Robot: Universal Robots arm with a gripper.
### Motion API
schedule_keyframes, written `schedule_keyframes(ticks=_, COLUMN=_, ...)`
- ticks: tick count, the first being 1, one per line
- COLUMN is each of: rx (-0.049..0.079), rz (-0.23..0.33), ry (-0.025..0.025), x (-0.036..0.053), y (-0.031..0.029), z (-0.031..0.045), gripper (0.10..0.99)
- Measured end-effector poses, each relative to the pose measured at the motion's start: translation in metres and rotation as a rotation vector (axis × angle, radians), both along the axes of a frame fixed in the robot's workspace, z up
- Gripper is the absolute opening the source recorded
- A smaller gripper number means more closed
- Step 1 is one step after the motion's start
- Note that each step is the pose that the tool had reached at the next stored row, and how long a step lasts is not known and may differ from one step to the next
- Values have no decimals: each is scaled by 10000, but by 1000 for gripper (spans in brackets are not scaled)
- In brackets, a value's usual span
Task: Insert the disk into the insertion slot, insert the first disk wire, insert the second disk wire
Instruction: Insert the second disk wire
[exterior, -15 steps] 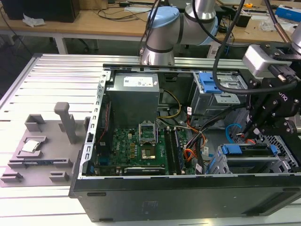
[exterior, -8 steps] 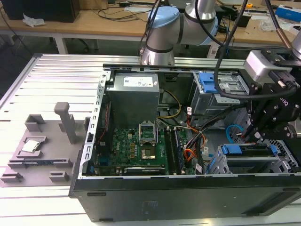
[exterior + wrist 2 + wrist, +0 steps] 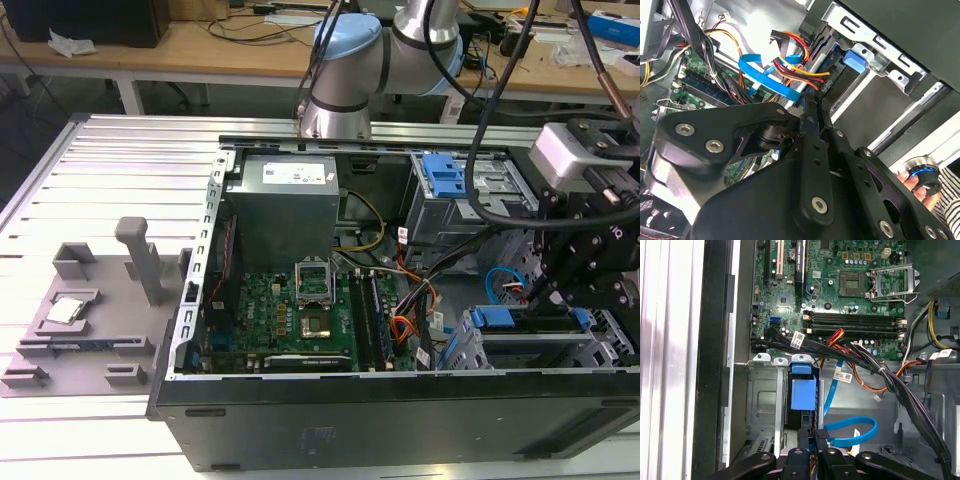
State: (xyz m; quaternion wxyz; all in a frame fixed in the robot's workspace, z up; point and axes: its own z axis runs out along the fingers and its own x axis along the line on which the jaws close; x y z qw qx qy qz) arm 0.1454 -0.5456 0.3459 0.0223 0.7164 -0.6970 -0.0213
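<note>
The disk sits inside the insertion slot [image 3: 530, 352], the low grey cage at the case's front corner on the exterior view's right. Its blue caddy [image 3: 478, 318] shows at the cage's edge, and in both wrist views [image 3: 803, 392] [image 3: 857, 60]. My gripper [image 3: 535, 297] hangs over that cage. In the first wrist view its fingers [image 3: 803, 440] stand close together just behind the caddy. A flat blue disk wire [image 3: 855, 432] loops round and ends between them. In the second wrist view the same wire [image 3: 767, 77] runs to the gripper [image 3: 802, 107]. A red, yellow and black wire bundle [image 3: 800, 70] lies beside it.
A taller metal cage with a blue latch [image 3: 443, 175] stands behind the gripper. The motherboard [image 3: 290, 310] and power supply [image 3: 285, 195] fill the rest of the case. Thick black cables [image 3: 875, 370] cross near the cage. A hand [image 3: 917, 180] holds a round knob outside the case.
</note>
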Motion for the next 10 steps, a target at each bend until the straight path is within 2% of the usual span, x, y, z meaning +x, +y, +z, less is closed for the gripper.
schedule_keyframes(ticks=10, rx=1, rz=1, ry=-1, x=13, y=-11, z=-26, gripper=165)
